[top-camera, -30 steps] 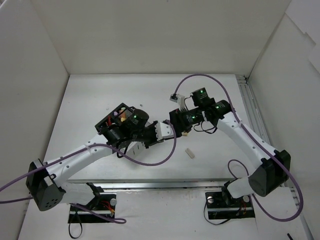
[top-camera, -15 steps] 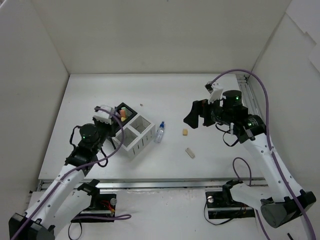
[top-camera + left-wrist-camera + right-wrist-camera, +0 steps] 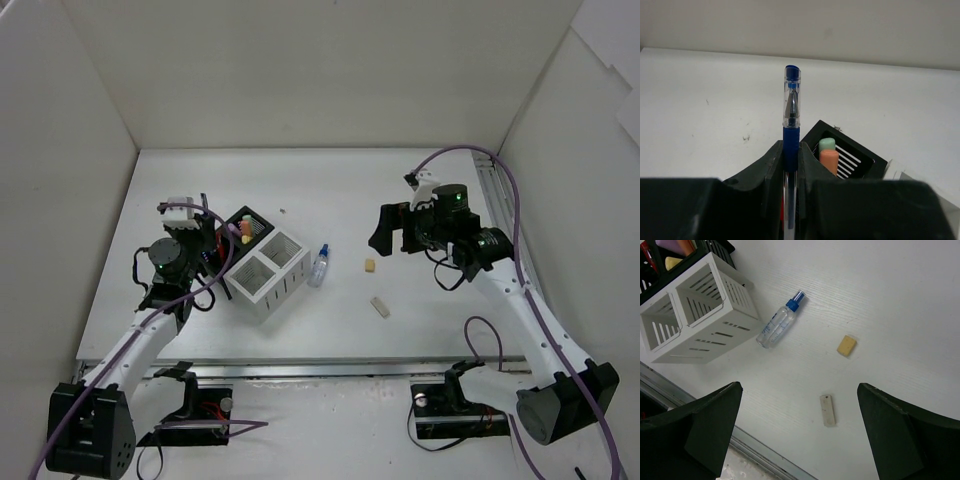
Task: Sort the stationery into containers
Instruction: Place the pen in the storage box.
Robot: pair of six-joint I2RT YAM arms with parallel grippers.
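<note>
Two erasers lay loose on the bench. The pale oblong eraser was nearest the arms, and the squarish beige eraser sat a little further in. About level with the beige one, the clear blue-capped bottle lay on its side just beside the white slatted box.

On the left, the left tool was clenched on a blue pen, whose capped end stuck out past the fingertips. Just beyond it, hard by the white box, stood the black box. A green highlighter and an orange highlighter stood upright in one of its compartments.

On the right, the right tool hung above the bench, well apart from both boxes. Its fingers were spread wide and gripped nothing, with the bottle and both erasers on the bench below.
</note>
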